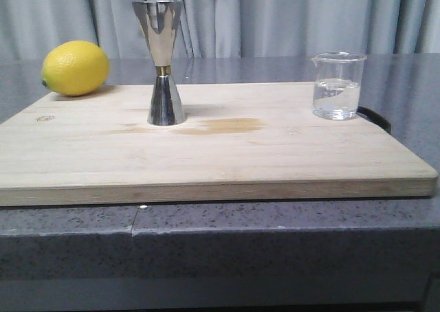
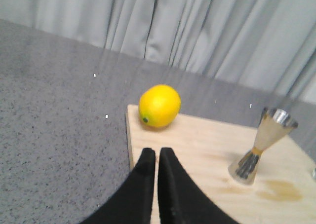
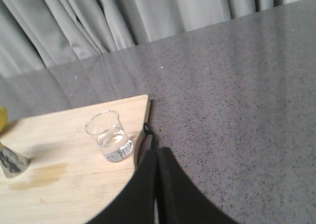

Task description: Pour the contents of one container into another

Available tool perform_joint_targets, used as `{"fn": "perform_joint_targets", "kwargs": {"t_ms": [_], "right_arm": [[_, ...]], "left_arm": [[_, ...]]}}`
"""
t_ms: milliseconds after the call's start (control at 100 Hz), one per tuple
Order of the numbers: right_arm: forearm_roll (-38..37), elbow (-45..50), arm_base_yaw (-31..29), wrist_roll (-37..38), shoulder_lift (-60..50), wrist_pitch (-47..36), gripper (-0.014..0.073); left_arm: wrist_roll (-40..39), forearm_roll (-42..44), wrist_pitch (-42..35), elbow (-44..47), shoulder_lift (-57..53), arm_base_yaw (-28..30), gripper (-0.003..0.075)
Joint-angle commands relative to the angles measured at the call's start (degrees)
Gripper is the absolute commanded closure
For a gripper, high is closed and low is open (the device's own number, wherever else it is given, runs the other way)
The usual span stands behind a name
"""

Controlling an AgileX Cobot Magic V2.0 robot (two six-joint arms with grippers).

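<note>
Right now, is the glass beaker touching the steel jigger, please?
Apart. The front view shows bare cutting board between the beaker and the jigger.

Both grippers, left (image 2: 158, 157) and right (image 3: 157, 157), hang with jaws pressed together, holding nothing.

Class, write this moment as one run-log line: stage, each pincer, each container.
stage: before pour | left pincer: shut, empty | right pincer: shut, empty | beaker: upright, part-filled | jigger: upright

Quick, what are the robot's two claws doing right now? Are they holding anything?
Left claw: closed, holding nothing.
Right claw: closed, holding nothing.
</note>
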Motion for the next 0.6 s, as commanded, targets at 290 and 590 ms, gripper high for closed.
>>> {"fn": "perform_joint_targets", "kwargs": {"t_ms": [290, 590], "right_arm": [[-0.9, -9.37, 0.5, -8.57, 21.13, -4.43, 0.0268], [-0.9, -9.37, 0.5, -8.57, 25.66, -6.44, 0.0109]], "left_arm": [[28.55, -16.96, 0.64, -10.52, 22.3, -0.02, 0.0393], [63.66, -46.93, 4.0, -10.41, 34.83, -0.02, 0.0137]]}}
